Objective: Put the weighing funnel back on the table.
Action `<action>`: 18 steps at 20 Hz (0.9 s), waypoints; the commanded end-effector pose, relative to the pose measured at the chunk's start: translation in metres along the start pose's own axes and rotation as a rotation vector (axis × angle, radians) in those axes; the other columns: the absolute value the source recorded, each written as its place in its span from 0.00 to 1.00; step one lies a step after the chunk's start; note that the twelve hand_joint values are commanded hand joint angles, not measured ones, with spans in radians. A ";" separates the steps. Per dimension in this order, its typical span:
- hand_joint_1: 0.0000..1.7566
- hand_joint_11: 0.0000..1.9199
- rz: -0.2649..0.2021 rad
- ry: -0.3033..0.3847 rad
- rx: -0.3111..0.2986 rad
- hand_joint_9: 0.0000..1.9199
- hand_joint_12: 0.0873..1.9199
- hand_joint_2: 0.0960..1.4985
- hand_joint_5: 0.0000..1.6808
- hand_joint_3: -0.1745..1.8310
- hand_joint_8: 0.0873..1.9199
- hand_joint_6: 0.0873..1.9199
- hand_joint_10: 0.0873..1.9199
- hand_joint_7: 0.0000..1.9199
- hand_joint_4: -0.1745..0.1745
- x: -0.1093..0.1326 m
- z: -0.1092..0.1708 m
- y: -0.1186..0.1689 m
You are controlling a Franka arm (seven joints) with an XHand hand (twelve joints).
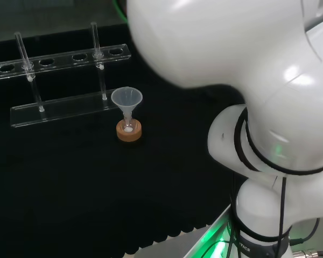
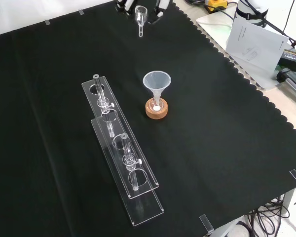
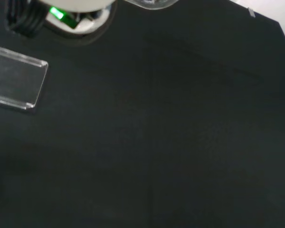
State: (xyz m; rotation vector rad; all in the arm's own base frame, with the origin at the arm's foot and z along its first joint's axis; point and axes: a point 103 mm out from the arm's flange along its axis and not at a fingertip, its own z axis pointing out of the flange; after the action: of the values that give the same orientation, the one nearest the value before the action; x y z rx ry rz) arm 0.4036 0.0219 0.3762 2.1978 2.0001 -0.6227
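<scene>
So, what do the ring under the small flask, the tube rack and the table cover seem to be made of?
The ring looks like cork: matte tan-brown, slightly grainy. The rack seems clear acrylic or similar plastic: see-through flat plates with bright edges. The cover is matte black cloth, with a scalloped edge.

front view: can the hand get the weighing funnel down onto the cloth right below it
Probably yes: the cloth beneath the hand and its weighing funnel is bare; the funnel and test tube rack stand well clear.
</scene>
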 end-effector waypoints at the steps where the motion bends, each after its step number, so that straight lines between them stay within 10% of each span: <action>1: 0.63 0.38 -0.012 0.095 0.012 0.51 0.54 0.40 0.73 0.42 0.30 0.36 0.13 0.34 1.00 -0.023 0.000 0.015; 18: 0.63 0.38 -0.018 0.187 0.110 0.51 0.54 0.41 0.73 0.42 0.30 0.36 0.12 0.33 1.00 -0.078 0.069 0.102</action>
State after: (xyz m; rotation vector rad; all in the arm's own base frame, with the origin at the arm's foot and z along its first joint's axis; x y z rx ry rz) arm 0.4468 -0.0557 0.3515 2.3813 2.1171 -0.5203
